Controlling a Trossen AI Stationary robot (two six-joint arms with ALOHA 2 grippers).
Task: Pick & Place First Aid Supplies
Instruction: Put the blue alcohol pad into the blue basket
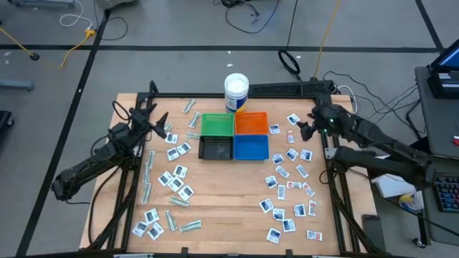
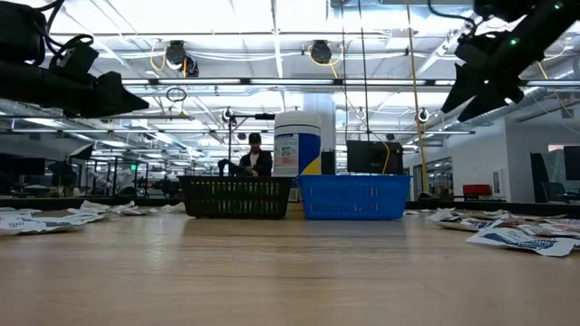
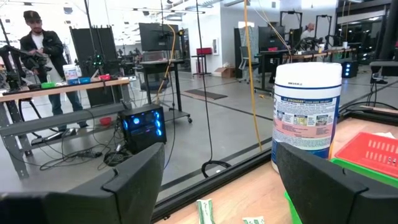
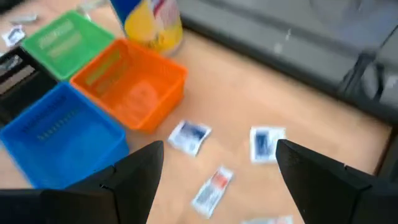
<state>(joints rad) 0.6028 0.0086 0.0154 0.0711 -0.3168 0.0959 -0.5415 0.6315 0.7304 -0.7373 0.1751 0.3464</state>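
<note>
Wooden counter (image 1: 229,193), four square bins clustered just above its centre: green bin (image 1: 216,124) at 11 o'clock of the cluster, orange bin (image 1: 251,123) at 1, black bin (image 1: 215,147) at 7, blue bin (image 1: 251,147) at 5. White tub (image 1: 237,92) upright at 12 o'clock, just behind the green and orange bins. First aid supplies strewn flat in two patches: left scatter (image 1: 172,179) toward 9 and 7 o'clock with pale-green strips among the white sachets, right scatter (image 1: 290,186) toward 3 and 5 o'clock. Left hand (image 1: 159,127) raised off the counter at 10 o'clock, fingers spread, nothing between them. Right hand (image 1: 308,127) raised at 2 o'clock, fingers spread wide, pinching nothing; below it, two blue-print sachets (image 4: 189,137) and a red-print one (image 4: 212,188) lying just beside the orange bin. Person (image 2: 255,156) in the room beyond, behind the black bin.
</note>
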